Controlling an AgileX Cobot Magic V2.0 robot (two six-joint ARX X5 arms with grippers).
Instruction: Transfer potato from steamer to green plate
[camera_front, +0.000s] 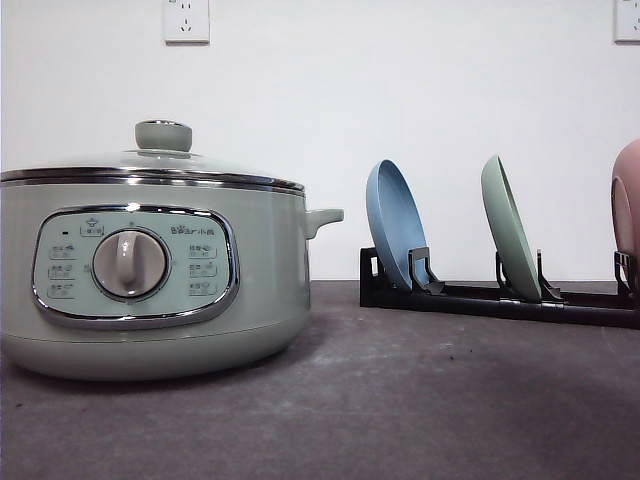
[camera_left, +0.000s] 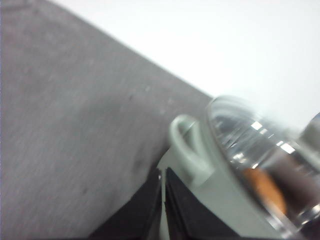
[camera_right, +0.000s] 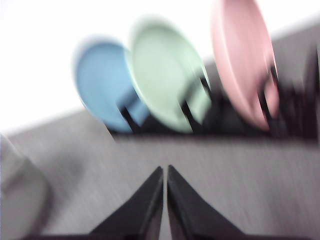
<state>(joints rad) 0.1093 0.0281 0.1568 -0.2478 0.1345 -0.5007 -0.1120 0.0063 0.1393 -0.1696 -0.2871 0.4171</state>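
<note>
Left wrist view: potato (camera_left: 265, 187) seen as orange blur under glass lid (camera_left: 260, 150), inside steamer (camera_front: 150, 270). Lid still seated, green knob (camera_front: 163, 135) untouched. Left gripper (camera_left: 163, 200) near side handle (camera_left: 187, 150), fingers pressed together, nothing held. Right gripper (camera_right: 165, 200) likewise closed on nothing, pointed at rack (camera_front: 500, 298) where green plate (camera_front: 510, 240) stands upright between blue plate (camera_front: 395, 225) and pink plate (camera_front: 628, 215). Step judged: approach only. Next needed: lid lifted, plate laid flat.
</note>
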